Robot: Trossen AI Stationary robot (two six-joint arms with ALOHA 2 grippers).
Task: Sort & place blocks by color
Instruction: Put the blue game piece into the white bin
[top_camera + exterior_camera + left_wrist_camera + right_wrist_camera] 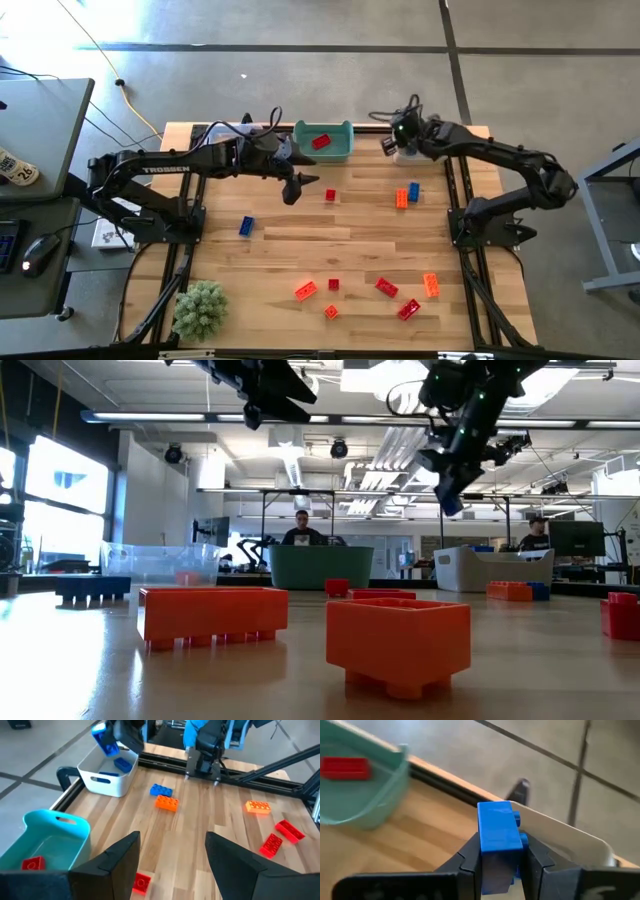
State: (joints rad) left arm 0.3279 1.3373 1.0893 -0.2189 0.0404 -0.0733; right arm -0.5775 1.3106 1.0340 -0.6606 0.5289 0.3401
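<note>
My right gripper (389, 144) hangs above the rim of the white bin (408, 152) at the table's far edge, shut on a blue block (498, 831). Another blue block (123, 765) lies inside that bin. My left gripper (297, 187) is open and in the air, just nearer than the teal bin (323, 141), which holds a red block (320, 141). A red block (330, 195) lies on the table close to the left fingers. Orange (401, 197) and blue (413, 191) blocks lie side by side at the table's middle right, and a blue block (246, 226) lies at the left. My right gripper pinches the blue block between its two fingers (470, 857) by the block's lower part (497, 865). The upper part with its studs (520, 827) sticks out past the fingertips. The block is lifted clear, above the white bin's left end.
Several red and orange blocks (386, 287) lie scattered toward the near edge. A fuzzy green plant (200, 308) stands at the near left corner. A clear bin (160, 563) sits left of the teal one. Dark frame rails (463, 215) run along both sides of the table. Two people sit in the room behind.
</note>
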